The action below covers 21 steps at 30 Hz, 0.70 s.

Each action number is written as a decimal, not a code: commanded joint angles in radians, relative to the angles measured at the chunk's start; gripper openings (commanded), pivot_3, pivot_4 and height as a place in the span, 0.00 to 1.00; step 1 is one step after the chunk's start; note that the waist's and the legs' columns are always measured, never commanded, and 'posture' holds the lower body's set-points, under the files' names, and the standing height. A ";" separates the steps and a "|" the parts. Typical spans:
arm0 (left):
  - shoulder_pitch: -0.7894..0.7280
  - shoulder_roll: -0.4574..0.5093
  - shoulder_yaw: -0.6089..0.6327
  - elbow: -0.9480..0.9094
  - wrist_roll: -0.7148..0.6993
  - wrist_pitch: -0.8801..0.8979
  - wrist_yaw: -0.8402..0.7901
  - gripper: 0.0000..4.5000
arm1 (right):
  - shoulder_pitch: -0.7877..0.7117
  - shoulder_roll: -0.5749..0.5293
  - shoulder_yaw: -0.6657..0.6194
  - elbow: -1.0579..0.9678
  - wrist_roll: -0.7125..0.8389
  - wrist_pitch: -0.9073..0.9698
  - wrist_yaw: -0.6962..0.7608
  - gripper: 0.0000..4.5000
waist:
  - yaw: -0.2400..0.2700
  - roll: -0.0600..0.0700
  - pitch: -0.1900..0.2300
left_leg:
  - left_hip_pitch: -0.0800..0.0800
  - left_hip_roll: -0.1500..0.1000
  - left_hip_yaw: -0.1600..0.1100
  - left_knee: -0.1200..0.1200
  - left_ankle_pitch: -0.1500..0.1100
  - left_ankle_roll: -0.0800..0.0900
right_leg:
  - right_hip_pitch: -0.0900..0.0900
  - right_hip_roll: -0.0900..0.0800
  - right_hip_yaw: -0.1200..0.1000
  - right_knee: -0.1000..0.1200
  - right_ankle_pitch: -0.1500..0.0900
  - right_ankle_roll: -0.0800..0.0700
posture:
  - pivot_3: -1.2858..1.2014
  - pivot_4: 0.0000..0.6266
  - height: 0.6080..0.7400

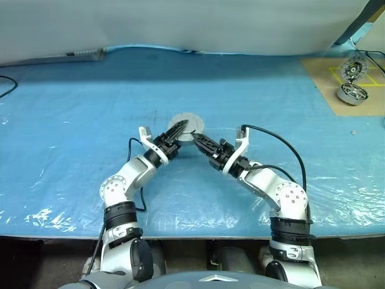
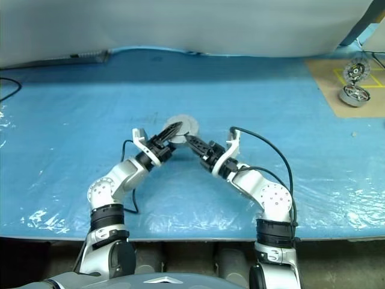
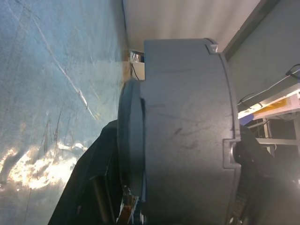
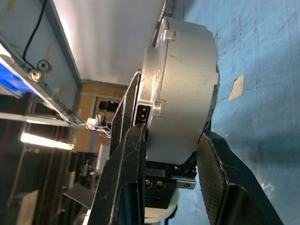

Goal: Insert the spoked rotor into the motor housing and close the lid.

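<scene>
The motor housing (image 4: 180, 93) is a round grey metal cup held just above the blue table at its middle. Its lid (image 1: 187, 125) lies flat on top, plain grey face up, and shows edge-on as a darker disc (image 3: 129, 140) against the housing wall (image 3: 187, 126). My left gripper (image 1: 178, 133) reaches in from the left and is shut across the housing's thickness. From the right, my right gripper (image 1: 200, 142) is letting go of the housing, with one black finger (image 4: 126, 178) on each flat side. The spoked rotor is on the cardboard at the back right.
Tan cardboard (image 1: 325, 75) lies at the back right with a similar grey unit (image 1: 352, 93) and a striped disc (image 1: 354, 69) on it. A white sheet (image 1: 192, 24) runs along the table's far edge. A black cable (image 1: 6, 84) lies far left.
</scene>
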 commanded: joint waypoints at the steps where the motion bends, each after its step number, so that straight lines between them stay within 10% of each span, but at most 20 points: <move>1: -0.036 0.038 -0.020 0.000 0.034 -0.051 0.012 0.53 | 0.015 -0.086 0.062 -0.070 -0.223 -0.069 0.086 0.42 | 0.002 0.000 0.000 | 0.000 0.000 0.000 0.001 0.000 0.000 | 0.000 0.000 0.000 0.000 0.001 0.001 | 0.52 0.24 1.00; 9: -0.196 0.155 -0.039 0.215 0.190 -0.172 -0.087 0.53 | 0.098 -0.213 0.228 -0.125 -0.671 -0.365 0.318 1.00 | 0.007 -0.001 0.000 | -0.005 -0.001 -0.002 0.008 0.000 0.000 | 0.000 -0.001 0.000 -0.001 0.005 0.005 | 0.52 0.24 1.00; 21: -0.545 0.258 -0.026 0.813 0.502 -0.475 -0.281 0.53 | 0.139 -0.174 0.282 -0.027 -1.066 -0.636 0.329 1.00 | 0.005 -0.002 0.001 | -0.006 -0.007 -0.004 0.010 0.000 0.001 | 0.000 -0.007 -0.001 -0.001 0.007 0.005 | 0.52 0.24 1.00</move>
